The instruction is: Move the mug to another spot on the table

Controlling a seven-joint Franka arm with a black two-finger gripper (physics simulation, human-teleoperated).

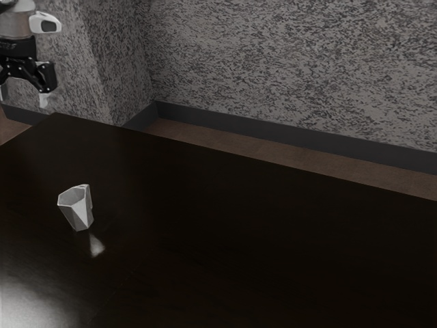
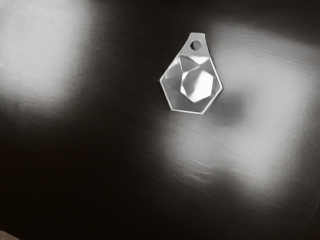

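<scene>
Nearest the exterior camera, the dark table [image 1: 246,232] carries a pale patch of glare [image 1: 27,307] at its front corner. Just beyond that the mug [image 1: 75,207] stands upright and alone on the tabletop, a small white faceted cup close to the exterior view's left side, with nothing touching it.

Farther back and well above it hangs my gripper [image 1: 24,97], at the exterior view's upper left. Its two fingers are spread wide with nothing between them. Behind the table lie a strip of brown floor [image 1: 287,154], a dark skirting board [image 1: 293,133] and the speckled wall [image 1: 287,61].

I judge this to be the opening step: the approach has not begun, and the mug is not yet grasped. The next move calls for bringing the hand down over the mug, turning the wrist so the fingers close across two opposite facets and not across the handle, and stopping short of the tabletop.

The wrist view gives me what the side camera cannot. Looking straight down into the mug [image 2: 192,82], I see its angular rim, its hollow inside and a flat handle [image 2: 196,45] with a round hole, which tells me which way the handle faces. The side camera in turn shows the height between hand and mug, and how the fingers stand, neither of which I can read from above.
</scene>
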